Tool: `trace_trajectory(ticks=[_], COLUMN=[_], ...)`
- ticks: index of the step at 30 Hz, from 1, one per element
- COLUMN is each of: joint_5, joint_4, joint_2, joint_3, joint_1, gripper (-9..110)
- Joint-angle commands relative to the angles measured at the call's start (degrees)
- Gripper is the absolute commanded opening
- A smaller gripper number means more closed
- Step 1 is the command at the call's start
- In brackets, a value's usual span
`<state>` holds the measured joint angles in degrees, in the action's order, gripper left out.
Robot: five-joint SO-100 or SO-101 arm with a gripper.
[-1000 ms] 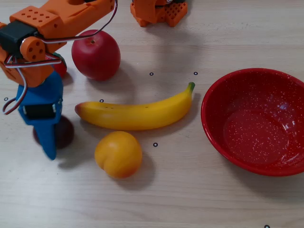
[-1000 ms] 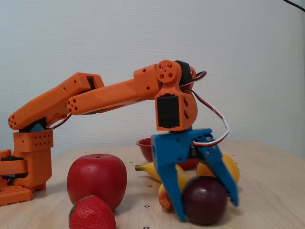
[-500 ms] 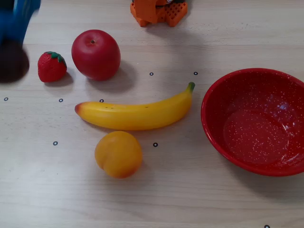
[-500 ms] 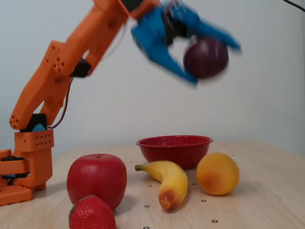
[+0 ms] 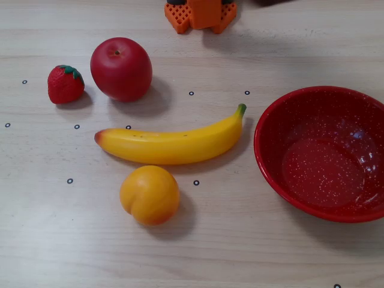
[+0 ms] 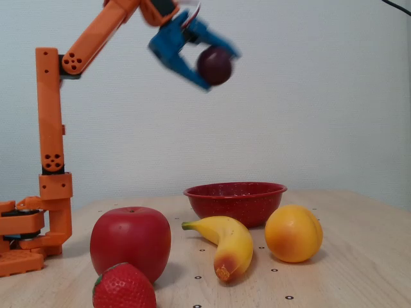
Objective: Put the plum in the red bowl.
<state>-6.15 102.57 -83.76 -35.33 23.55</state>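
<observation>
High in the side-on fixed view, the dark purple plum (image 6: pixel 214 65) hangs in the air, held between the blue fingers of my gripper (image 6: pixel 215 64), which is shut on it and motion-blurred. The glossy red bowl (image 6: pixel 235 201) with white speckles stands on the table far below, behind the banana. In the top-down fixed view the red bowl (image 5: pixel 273 123) sits at the right and holds nothing; the gripper is out of that view, only the orange arm base (image 5: pixel 201 13) and a dark sliver of the plum show at the top edge.
A red apple (image 5: pixel 120 68) and a strawberry (image 5: pixel 65 84) lie at upper left, a banana (image 5: pixel 174 142) across the middle, an orange-yellow peach (image 5: pixel 149 194) below it. Small black dot markers speckle the wooden table.
My gripper closed on the plum at table level, lifted it high, then drew back toward the base. It has left the top-down view entirely.
</observation>
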Motion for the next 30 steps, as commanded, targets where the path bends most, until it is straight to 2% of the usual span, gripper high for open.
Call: trace_trajectory(ticks=[1, 8, 14, 17, 18, 21, 30], joint_5=[3.87, 8.61, 5.36, 2.55, 2.55, 1.76, 1.32], joint_4=[2.64, 3.25, -0.44, -0.79, -0.79, -0.53, -0.35], joint_2=[-3.16, 13.01, 25.05, 26.46, 26.28, 24.79, 18.98], joint_3=[-2.99, -6.68, -3.87, -3.87, -3.78, -3.43, -3.43], joint_1=[4.39, 8.70, 8.61, 8.53, 8.61, 8.61, 8.00], gripper=[0, 0, 3, 37, 45, 57, 58])
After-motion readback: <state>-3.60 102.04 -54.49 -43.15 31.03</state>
